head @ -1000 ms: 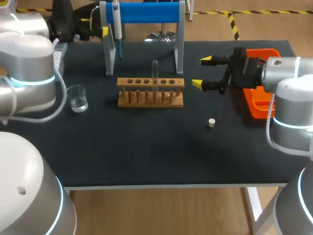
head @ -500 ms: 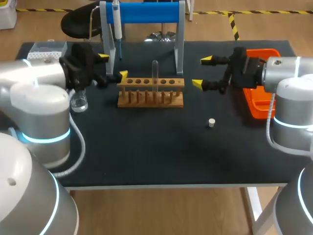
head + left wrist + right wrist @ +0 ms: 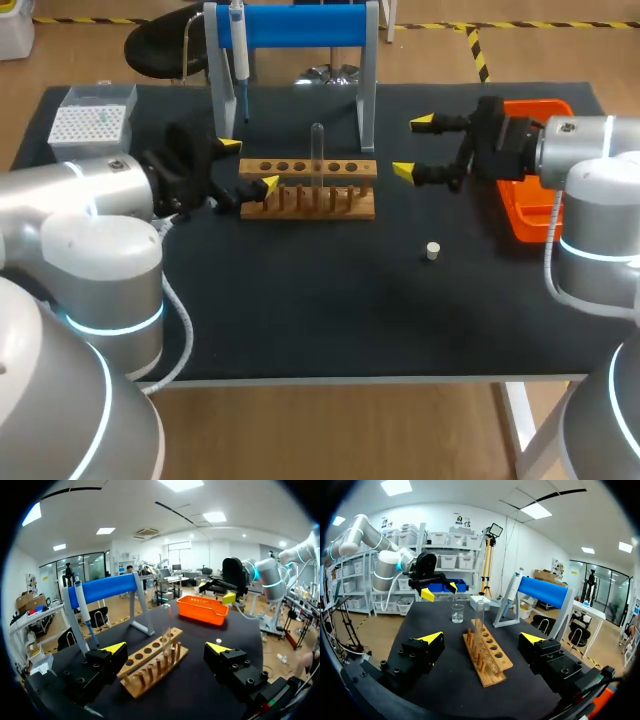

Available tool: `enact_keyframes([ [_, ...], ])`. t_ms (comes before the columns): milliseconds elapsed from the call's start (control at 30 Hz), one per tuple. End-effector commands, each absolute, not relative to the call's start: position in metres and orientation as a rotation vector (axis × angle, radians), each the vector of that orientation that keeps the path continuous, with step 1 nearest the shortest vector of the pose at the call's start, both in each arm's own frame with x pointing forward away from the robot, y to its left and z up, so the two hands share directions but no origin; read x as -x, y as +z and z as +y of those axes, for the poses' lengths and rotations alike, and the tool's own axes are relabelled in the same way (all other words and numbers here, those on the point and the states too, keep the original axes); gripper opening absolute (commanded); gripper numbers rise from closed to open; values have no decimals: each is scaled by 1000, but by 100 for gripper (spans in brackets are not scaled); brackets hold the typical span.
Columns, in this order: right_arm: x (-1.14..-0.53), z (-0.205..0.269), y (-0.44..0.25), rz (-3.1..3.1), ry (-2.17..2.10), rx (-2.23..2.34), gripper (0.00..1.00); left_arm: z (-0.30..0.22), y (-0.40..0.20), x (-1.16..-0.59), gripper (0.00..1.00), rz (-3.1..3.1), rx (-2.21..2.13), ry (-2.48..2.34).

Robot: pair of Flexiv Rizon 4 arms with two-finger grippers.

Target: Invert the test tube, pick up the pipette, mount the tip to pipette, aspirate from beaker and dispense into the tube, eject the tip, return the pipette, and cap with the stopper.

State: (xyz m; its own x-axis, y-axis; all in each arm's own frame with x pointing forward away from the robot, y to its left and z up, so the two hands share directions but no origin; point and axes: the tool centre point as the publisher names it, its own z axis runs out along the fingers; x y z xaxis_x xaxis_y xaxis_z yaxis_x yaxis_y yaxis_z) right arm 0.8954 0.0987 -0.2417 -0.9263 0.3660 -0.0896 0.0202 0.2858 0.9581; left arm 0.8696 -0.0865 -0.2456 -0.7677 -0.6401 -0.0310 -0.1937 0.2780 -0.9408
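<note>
A clear test tube (image 3: 318, 150) stands upside down in the wooden rack (image 3: 308, 200) at mid-table. My left gripper (image 3: 250, 165) is open at the rack's left end, and in the left wrist view the rack (image 3: 150, 667) and tube (image 3: 166, 630) lie ahead of its fingers. My right gripper (image 3: 412, 146) is open just right of the rack, empty, facing the tube (image 3: 479, 615). The pipette (image 3: 238, 50) hangs on the blue stand (image 3: 300, 25). The beaker (image 3: 457, 613) stands beyond the rack's far end in the right wrist view and is hidden behind my left arm in the head view. The white stopper (image 3: 433, 251) lies right of centre.
A tip box (image 3: 90, 122) sits at the back left corner. An orange tray (image 3: 530, 200) lies at the right edge, under my right arm. The stand's grey legs (image 3: 366, 110) rise just behind the rack.
My left arm has swung in from the left, past the beaker, bringing its open gripper to the rack's left end. The right arm has stayed still.
</note>
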Motion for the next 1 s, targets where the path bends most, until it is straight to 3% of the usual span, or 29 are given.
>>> enact_keyframes([
  [33,-895,98,-242,2267,1682,-354,100,-86,-248,-869,100,2133,748,-1507],
  [267,-895,98,-242,2267,1682,-354,100,-86,-248,-869,100,2133,748,-1507],
  [1000,-953,187,-247,2356,2054,106,100,-86,-248,-869,100,2133,748,-1507],
])
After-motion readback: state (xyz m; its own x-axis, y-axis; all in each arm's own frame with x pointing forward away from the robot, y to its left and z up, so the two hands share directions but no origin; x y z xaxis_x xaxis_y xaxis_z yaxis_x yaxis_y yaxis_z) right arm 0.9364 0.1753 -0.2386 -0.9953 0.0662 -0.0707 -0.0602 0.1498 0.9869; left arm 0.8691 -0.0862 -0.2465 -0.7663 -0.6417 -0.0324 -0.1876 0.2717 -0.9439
